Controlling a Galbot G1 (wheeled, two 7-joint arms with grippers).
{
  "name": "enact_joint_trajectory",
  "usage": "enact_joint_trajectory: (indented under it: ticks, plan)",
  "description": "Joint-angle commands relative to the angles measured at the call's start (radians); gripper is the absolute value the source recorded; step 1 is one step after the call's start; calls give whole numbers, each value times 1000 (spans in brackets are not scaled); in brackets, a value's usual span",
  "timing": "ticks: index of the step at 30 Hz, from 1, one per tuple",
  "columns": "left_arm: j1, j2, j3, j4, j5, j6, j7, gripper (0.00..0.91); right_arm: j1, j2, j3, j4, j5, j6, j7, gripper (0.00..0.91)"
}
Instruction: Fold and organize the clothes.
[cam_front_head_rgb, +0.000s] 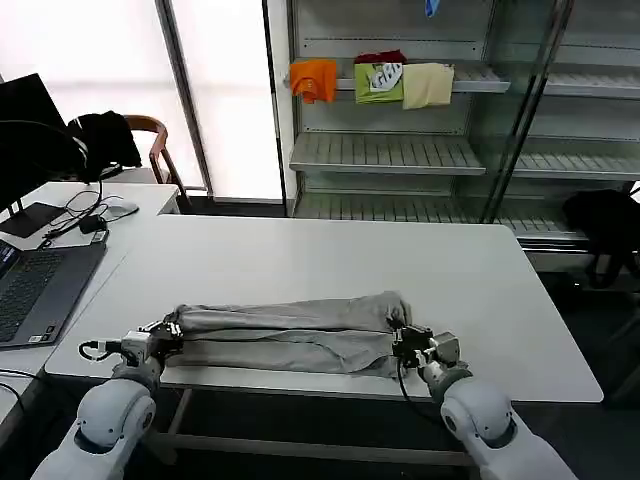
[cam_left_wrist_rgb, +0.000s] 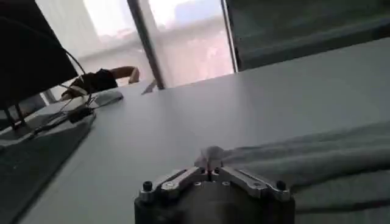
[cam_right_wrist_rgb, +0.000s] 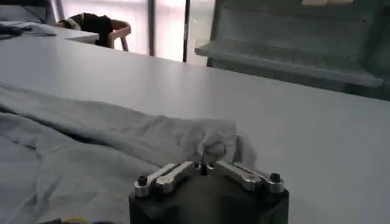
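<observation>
Grey shirt (cam_front_head_rgb: 285, 335) stretched in a long folded band along the near edge of the white bench (cam_front_head_rgb: 330, 260), ends gathered at each gripper. Left gripper (cam_front_head_rgb: 170, 333) low at the band's left end, fingers (cam_left_wrist_rgb: 183, 178) pressed together on a small tuft of cloth poking up just beyond the tips. Right gripper (cam_front_head_rgb: 404, 338) low at the band's right end, fingers (cam_right_wrist_rgb: 241, 172) likewise closed, pinching a bunched corner of cloth that stands up just past the tips. Between the two sets of fingers, fabric creased lengthwise with a fold running along its middle. Beyond the left fingers, across bare bench top, a laptop (cam_front_head_rgb: 35, 285) and cables on a neighbouring desk. Far beyond the right fingers, metal shelves (cam_front_head_rgb: 385, 150) carrying orange (cam_front_head_rgb: 314, 78), green (cam_front_head_rgb: 379, 83) and cream (cam_front_head_rgb: 427, 85) garments.
</observation>
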Motion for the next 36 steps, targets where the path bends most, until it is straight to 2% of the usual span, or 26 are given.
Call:
enact_joint_trajectory:
  ticks: [1, 6, 10, 14, 17, 18, 21, 24, 27, 30, 36]
  plan:
    - [16, 48, -3, -9, 58, 0, 22, 907, -9, 9, 0, 47, 15, -22, 127, 907]
    - [33, 81, -36, -57, 130, 0, 30, 907, -6, 0, 17, 139, 19, -10, 129, 907]
    - [76, 115, -91, -116, 135, -1, 36, 907, -16, -18, 39, 203, 21, -9, 132, 907]
    - [155, 116, -160, -189, 87, -2, 33, 907, -65, -33, 81, 233, 12, 27, 112, 907]
    - [211, 92, -201, -237, -8, -17, 27, 907, -123, -47, 127, 236, -12, 104, 73, 907]
    - [219, 75, -199, -255, -75, -30, 9, 907, -158, -54, 158, 237, -18, 159, 59, 907]
    - [211, 21, -164, -245, -115, -79, -13, 907, -221, -52, 216, 249, -29, 235, 57, 907]
    - [198, -41, -133, -226, -159, -90, -16, 907, -267, -46, 259, 265, -56, 291, 50, 907]
    - [177, -80, -125, -193, -211, -91, -29, 907, -280, -22, 290, 278, -91, 328, 38, 907]
    - [163, -106, -120, -148, -233, -108, -40, 907, -299, -10, 310, 294, -94, 329, 36, 907]
    - [153, -114, -123, -86, -252, -152, -42, 907, -381, 29, 407, 287, -117, 383, 14, 907]
